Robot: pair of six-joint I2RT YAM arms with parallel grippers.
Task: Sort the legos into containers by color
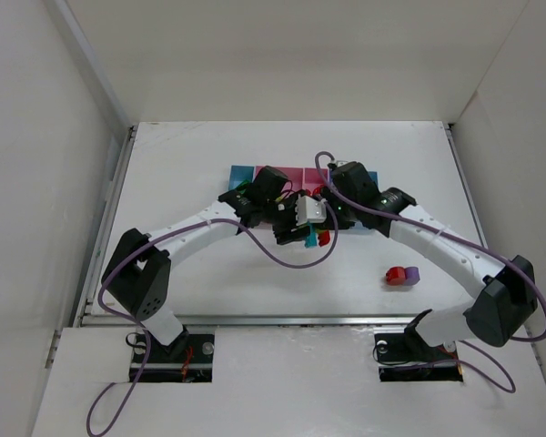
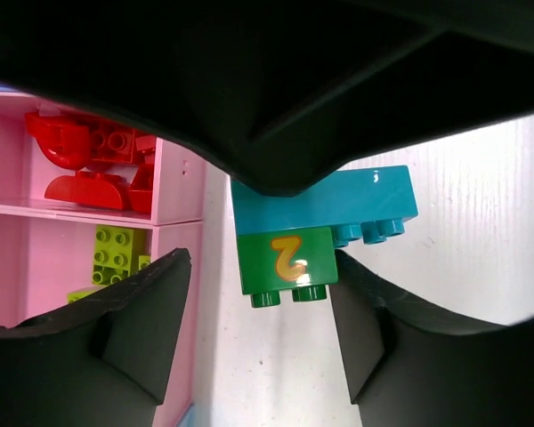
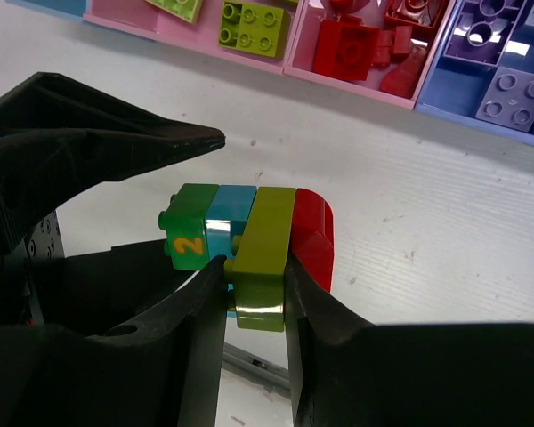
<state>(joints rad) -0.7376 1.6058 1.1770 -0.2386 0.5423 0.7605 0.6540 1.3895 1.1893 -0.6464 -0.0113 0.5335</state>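
Note:
A chain of four bricks, green with a yellow "2" [image 3: 189,236], teal [image 3: 229,213], yellow-green [image 3: 262,253] and red [image 3: 313,236], hangs above the white table. My right gripper [image 3: 256,271] is shut on the yellow-green brick. My left gripper [image 2: 260,271] is open, with its fingers on either side of the green brick [image 2: 287,261], which sits under the teal one [image 2: 325,200]. In the top view both grippers meet at the chain [image 1: 314,239], just in front of the tray row [image 1: 241,172].
The pink trays hold red bricks [image 3: 356,44] and yellow-green bricks [image 3: 249,27]. The purple-blue tray [image 3: 454,93] holds purple bricks. A red brick [image 1: 397,275] and a purple brick [image 1: 413,273] lie loose on the table at the right. White walls enclose the table.

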